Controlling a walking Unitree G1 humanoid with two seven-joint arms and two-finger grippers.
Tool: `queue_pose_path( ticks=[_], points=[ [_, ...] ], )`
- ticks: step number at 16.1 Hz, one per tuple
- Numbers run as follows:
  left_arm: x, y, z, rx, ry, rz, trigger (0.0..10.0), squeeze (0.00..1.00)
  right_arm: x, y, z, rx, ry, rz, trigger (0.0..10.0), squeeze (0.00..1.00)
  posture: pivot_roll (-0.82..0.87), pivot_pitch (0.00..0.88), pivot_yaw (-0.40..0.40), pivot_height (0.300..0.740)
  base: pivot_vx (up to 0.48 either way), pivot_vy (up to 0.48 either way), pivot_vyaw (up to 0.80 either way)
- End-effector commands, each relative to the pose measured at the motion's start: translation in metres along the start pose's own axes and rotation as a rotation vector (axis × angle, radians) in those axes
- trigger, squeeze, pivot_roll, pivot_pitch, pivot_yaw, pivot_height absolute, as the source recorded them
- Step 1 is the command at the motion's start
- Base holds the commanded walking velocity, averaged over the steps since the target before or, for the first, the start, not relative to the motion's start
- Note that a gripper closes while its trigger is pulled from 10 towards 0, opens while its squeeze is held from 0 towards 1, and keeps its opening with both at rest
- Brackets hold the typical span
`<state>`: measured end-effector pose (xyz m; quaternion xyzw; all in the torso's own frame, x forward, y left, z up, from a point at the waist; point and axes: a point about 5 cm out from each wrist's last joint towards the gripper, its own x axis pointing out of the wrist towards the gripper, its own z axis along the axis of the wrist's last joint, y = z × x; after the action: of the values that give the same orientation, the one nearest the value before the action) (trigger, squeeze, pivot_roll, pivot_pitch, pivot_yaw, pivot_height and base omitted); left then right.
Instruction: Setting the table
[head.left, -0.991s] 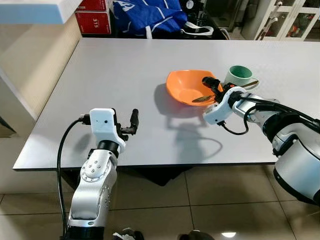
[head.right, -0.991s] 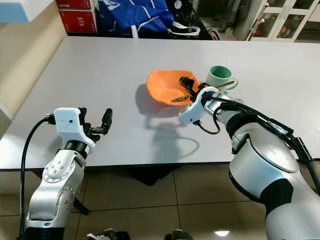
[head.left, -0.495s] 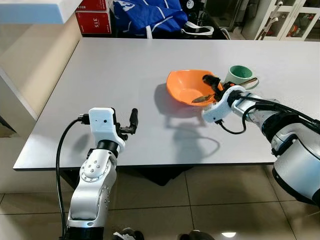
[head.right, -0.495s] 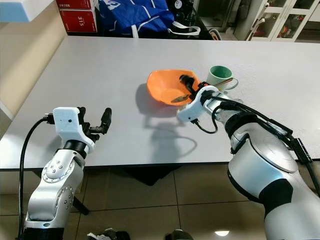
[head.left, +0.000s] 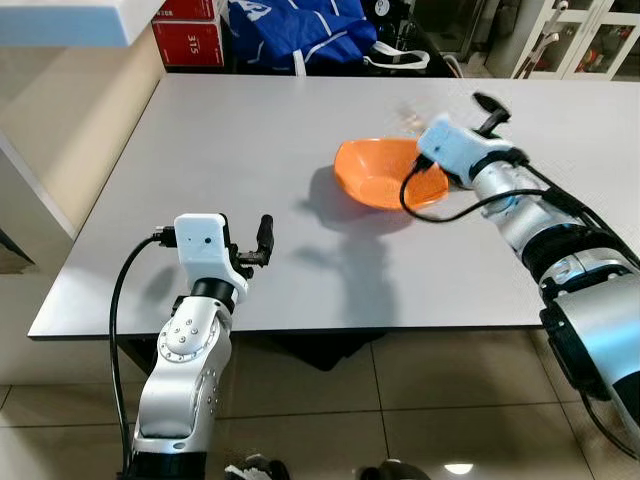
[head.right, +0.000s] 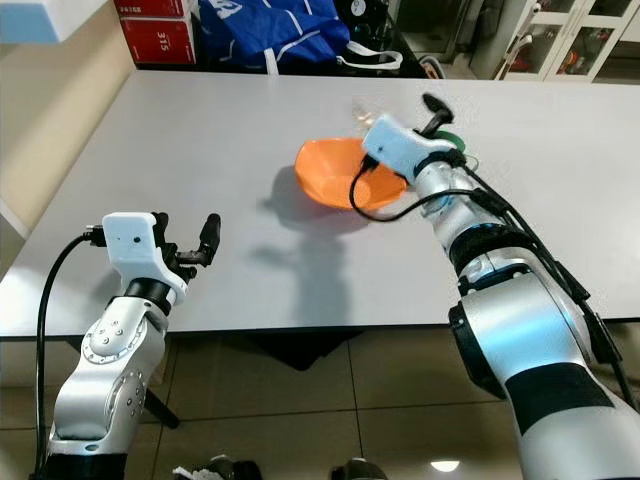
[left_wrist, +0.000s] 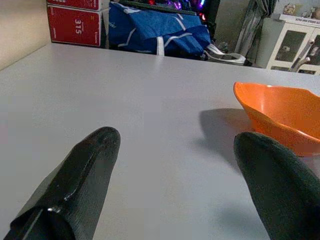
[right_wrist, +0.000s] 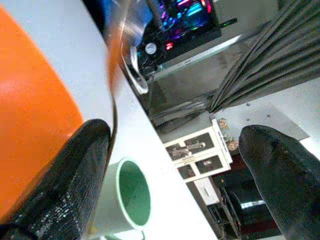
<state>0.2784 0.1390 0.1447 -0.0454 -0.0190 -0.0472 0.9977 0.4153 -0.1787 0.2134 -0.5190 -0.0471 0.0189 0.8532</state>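
An orange bowl (head.left: 380, 178) sits mid-table, and a green mug (right_wrist: 133, 199) stands just beyond it to the right. My right gripper (head.left: 484, 116) hovers above the bowl's right rim, pointing at the far side of the table, and its fingers (right_wrist: 75, 175) are spread wide: open. A thin blurred metal streak, seemingly a spoon (right_wrist: 116, 55), runs past one fingertip, and a faint smear (head.left: 410, 116) shows over the bowl's far rim. My left gripper (head.left: 250, 235) is open and holds nothing, low over the table's front left part.
The grey table (head.left: 230, 130) runs back to a blue bag (head.left: 300, 30) and red boxes (head.left: 188, 42) beyond its far edge. White cabinets (head.left: 585, 40) stand at the back right. A pale counter edge (head.left: 70, 25) juts in at the upper left.
My right arm swung up from the bowl's near side to above its right rim, now pointing away. Its fingers, which held a spoon over the bowl, have spread. The left arm is still.
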Motion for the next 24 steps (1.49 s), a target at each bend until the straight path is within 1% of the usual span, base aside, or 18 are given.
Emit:
queue_pose_path(
  ticks=[1, 2, 3, 4, 7, 11, 13, 14, 15, 16, 17, 18, 19, 20, 21, 22, 23, 24],
  points=[
    [0.003, -0.003, 0.002, -0.002, -0.004, -0.017, 10.0, 0.0, 0.002, -0.011, 0.004, 0.031, -0.025, -0.049, 10.0, 0.0, -0.14, 0.06, 0.009, 0.74, 0.0, 0.0, 0.0],
    [0.003, -0.003, 0.002, -0.001, -0.005, -0.017, 10.0, 0.0, 0.002, -0.012, 0.005, 0.042, -0.026, -0.051, 10.0, 0.0, -0.14, 0.06, 0.009, 0.74, 0.0, 0.0, 0.0],
    [0.005, -0.003, 0.002, -0.004, -0.003, -0.016, 10.0, 0.0, 0.003, -0.015, 0.005, 0.087, -0.019, -0.049, 10.0, 0.0, -0.15, 0.057, 0.008, 0.74, 0.0, 0.0, 0.0],
    [0.006, -0.004, 0.003, -0.006, -0.006, -0.016, 10.0, 0.0, 0.003, -0.018, 0.005, 0.088, -0.021, -0.056, 10.0, 0.0, -0.15, 0.055, 0.005, 0.74, 0.0, 0.0, 0.0],
    [0.007, -0.007, 0.003, 0.002, -0.007, -0.025, 10.0, 0.0, 0.005, -0.027, 0.008, 0.162, -0.022, -0.094, 10.0, 0.0, -0.15, 0.054, 0.006, 0.74, 0.0, 0.0, 0.0],
    [0.007, -0.006, 0.003, 0.003, -0.006, -0.027, 10.0, 0.0, 0.005, -0.028, 0.011, 0.167, -0.041, -0.107, 10.0, 0.0, -0.15, 0.056, 0.009, 0.74, 0.0, 0.0, 0.0],
    [0.006, -0.006, 0.003, 0.0, -0.003, -0.026, 10.0, 0.0, 0.005, -0.027, 0.009, 0.195, -0.034, -0.102, 10.0, 0.0, -0.15, 0.061, 0.008, 0.74, 0.0, 0.0, 0.0],
    [0.006, -0.006, 0.002, -0.002, 0.0, -0.025, 10.0, 0.0, 0.005, -0.03, 0.008, 0.213, -0.037, -0.111, 10.0, 0.0, -0.15, 0.06, 0.006, 0.74, 0.0, 0.0, 0.0],
    [0.006, -0.007, 0.001, -0.004, 0.003, -0.025, 10.0, 0.0, 0.005, -0.035, 0.008, 0.318, -0.039, -0.122, 10.0, 0.0, -0.15, 0.058, 0.002, 0.74, 0.0, 0.0, 0.0],
    [0.006, -0.007, 0.001, -0.005, 0.003, -0.025, 10.0, 0.0, 0.005, -0.036, 0.009, 0.348, -0.041, -0.121, 10.0, 0.0, -0.15, 0.058, 0.002, 0.74, 0.0, 0.0, 0.0],
    [0.007, -0.007, 0.001, -0.004, 0.002, -0.022, 10.0, 0.0, 0.006, -0.038, 0.009, 0.552, -0.041, -0.122, 10.0, 0.0, -0.15, 0.055, 0.0, 0.74, 0.0, 0.0, 0.0],
    [0.007, -0.006, 0.001, -0.005, 0.001, -0.02, 10.0, 0.0, 0.006, -0.039, 0.008, 0.675, -0.04, -0.125, 10.0, 0.0, -0.15, 0.052, 0.002, 0.74, 0.0, 0.0, 0.0],
    [0.009, -0.006, 0.001, -0.002, 0.002, -0.025, 10.0, 0.0, 0.004, -0.036, 0.0, 0.995, -0.029, -0.136, 10.0, 0.0, -0.15, 0.046, 0.009, 0.74, 0.0, 0.0, 0.0],
    [0.009, -0.006, 0.002, -0.002, 0.0, -0.031, 10.0, 0.0, 0.002, -0.031, -0.006, 1.087, -0.009, -0.149, 10.0, 0.0, -0.15, 0.043, 0.012, 0.74, 0.0, 0.0, 0.0],
    [0.01, -0.006, 0.002, -0.002, 0.0, -0.034, 10.0, 0.0, 0.0, -0.025, -0.011, 1.143, 0.016, -0.161, 10.0, 0.0, -0.16, 0.035, 0.02, 0.74, 0.0, 0.0, 0.0],
    [0.012, -0.006, 0.003, 0.003, -0.002, -0.041, 10.0, 0.0, -0.004, -0.014, -0.019, 1.213, 0.049, -0.17, 10.0, 0.0, -0.16, 0.031, 0.022, 0.74, 0.0, 0.0, 0.0],
    [0.013, -0.007, 0.004, 0.009, -0.004, -0.05, 10.0, 0.0, -0.01, 0.002, -0.028, 1.27, 0.087, -0.175, 10.0, 0.0, -0.16, 0.024, 0.026, 0.74, 0.0, 0.0, 0.0],
    [0.013, -0.007, 0.004, 0.009, -0.005, -0.052, 10.0, 0.0, -0.012, 0.008, -0.03, 1.28, 0.099, -0.173, 10.0, 0.0, -0.16, 0.024, 0.026, 0.74, 0.0, 0.0, 0.0]
  ],
)
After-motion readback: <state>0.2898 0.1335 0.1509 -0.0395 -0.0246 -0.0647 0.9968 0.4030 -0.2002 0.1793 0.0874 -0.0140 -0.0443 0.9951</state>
